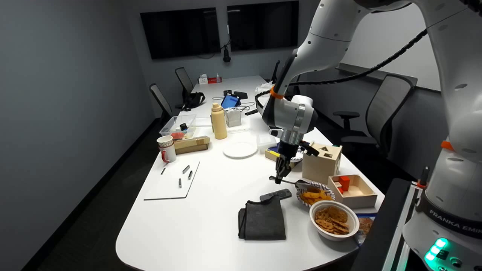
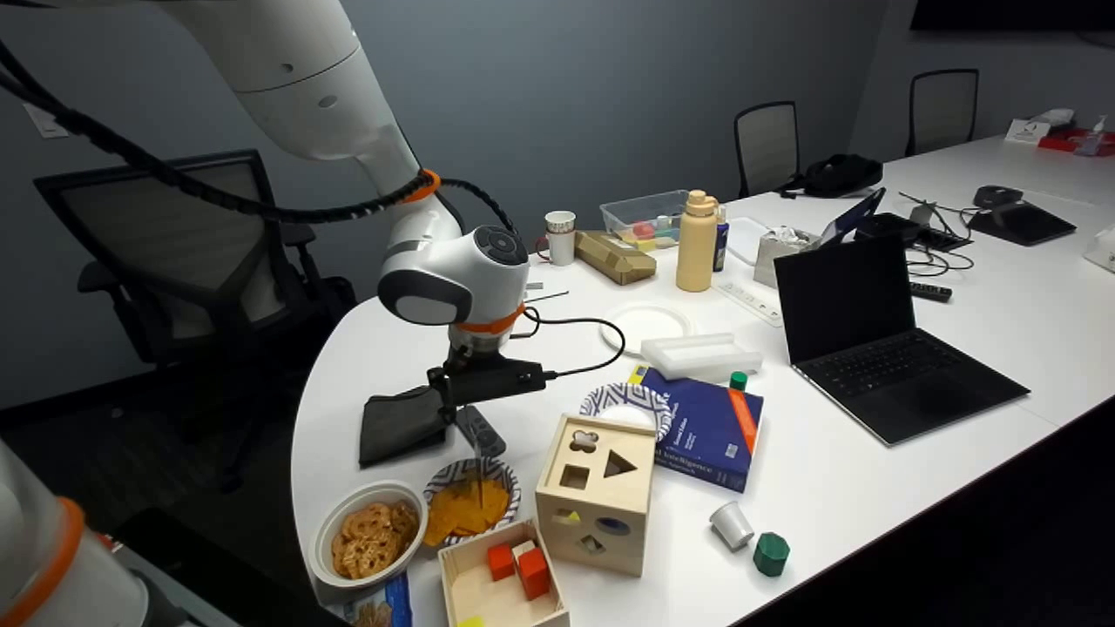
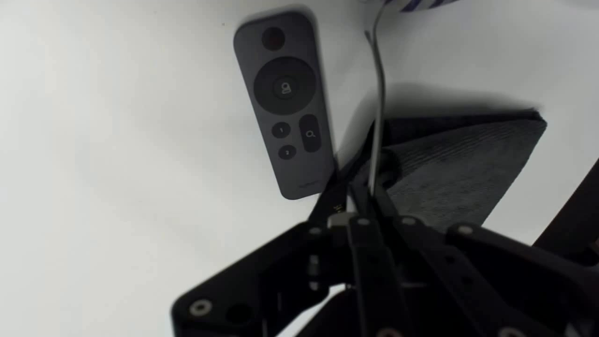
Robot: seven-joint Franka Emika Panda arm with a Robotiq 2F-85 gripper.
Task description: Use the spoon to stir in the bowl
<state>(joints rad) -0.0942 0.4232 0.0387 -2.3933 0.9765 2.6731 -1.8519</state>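
Small bowl (image 1: 324, 187): lower right in an exterior view, probably light, may slide; steady it by rim
Spoon (image 3: 381, 89): just beyond, head over the rim, looks stiff, perhaps slippery; hold firmly at handle
Gripper (image 3: 369, 194): clenched on the handle

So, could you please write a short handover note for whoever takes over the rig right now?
Gripper: shut on the handle of the spoon.
Where: the spoon's head reaches over the patterned bowl of orange chips; contact with them is unclear. The larger white bowl sits beside it.
Done: spoon in grip, head at the bowl; any stirring so far cannot be told.
Left: likely lower if needed, then stir.
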